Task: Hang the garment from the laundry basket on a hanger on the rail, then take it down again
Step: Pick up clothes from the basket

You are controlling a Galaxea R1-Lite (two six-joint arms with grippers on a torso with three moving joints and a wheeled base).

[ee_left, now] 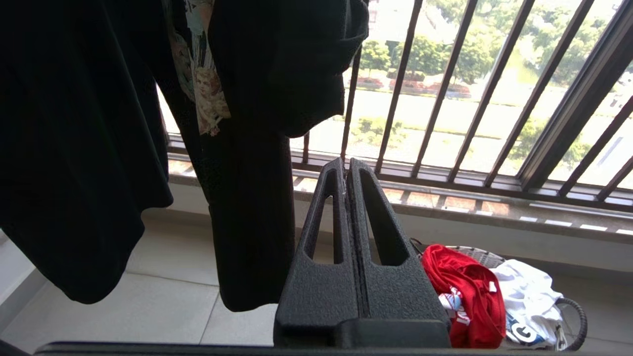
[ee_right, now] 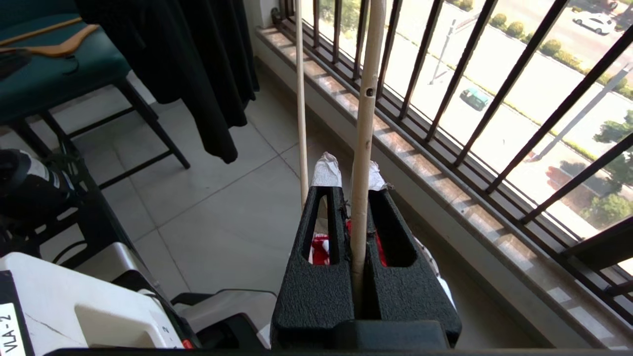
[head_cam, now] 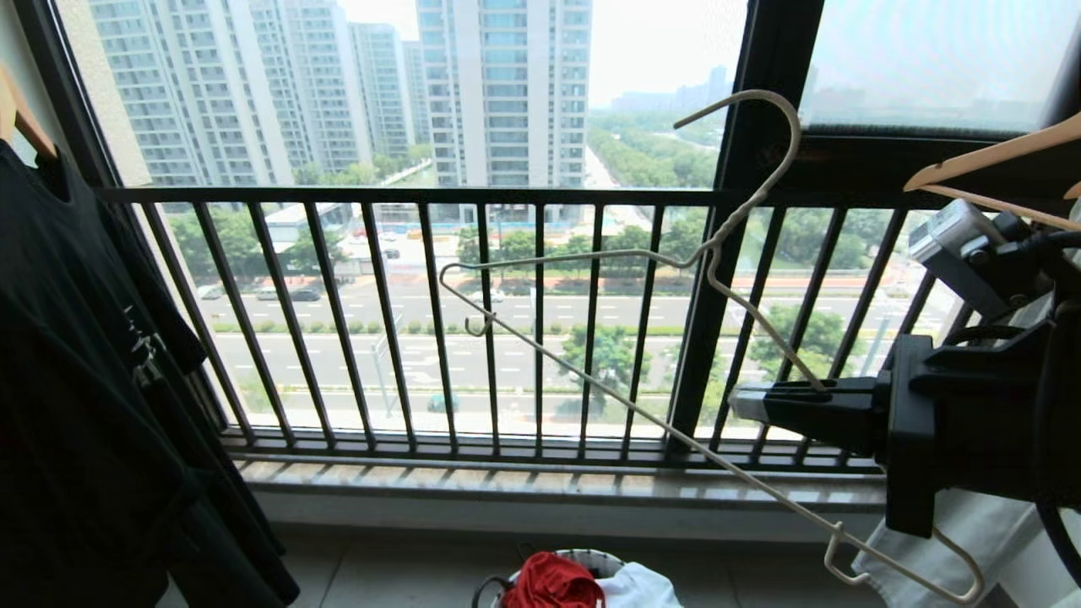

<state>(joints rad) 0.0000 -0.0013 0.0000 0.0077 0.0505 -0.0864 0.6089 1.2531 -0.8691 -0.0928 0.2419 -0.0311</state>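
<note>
Head view: nearest is the right pincer (head_cam: 747, 404), coming in from the right edge, pinching the hanger (head_cam: 642, 355) on one sloping arm, just below the twisted neck; hook points up, frame hangs tilted across the black railing (head_cam: 422, 196), w/ its lower corner down by the right pincer's body. Far below, at the bottom edge, sits the basket (head_cam: 591, 555) w/ the red T-shirt (head_cam: 553, 583) bunched on top beside white cloth (head_cam: 638, 587); well apart from the right pincer. A black T-shirt (head_cam: 84, 380) hangs at left, a wooden hanger (head_cam: 988, 165) upper right. No rail visible here. Left wrist view: left pincer (ee_left: 348, 168) closest, pressed together, holding nothing; the red T-shirt (ee_left: 462, 296) lies in the basket (ee_left: 573, 316) on the floor, below and beyond the tips, not touching. Right wrist view: right pincer (ee_right: 352, 180), white-padded tips clamped on the hanger wire (ee_right: 366, 113), red cloth glimpsed under it. Handling, by my guess: the hanger is light, stiff, thin and slick, so it may swivel in the grip; hold near the neck. The shirt is soft, light and limp, prob. best pinched at the collar or a shoulder fold so the neck opens for the hanger.
</note>
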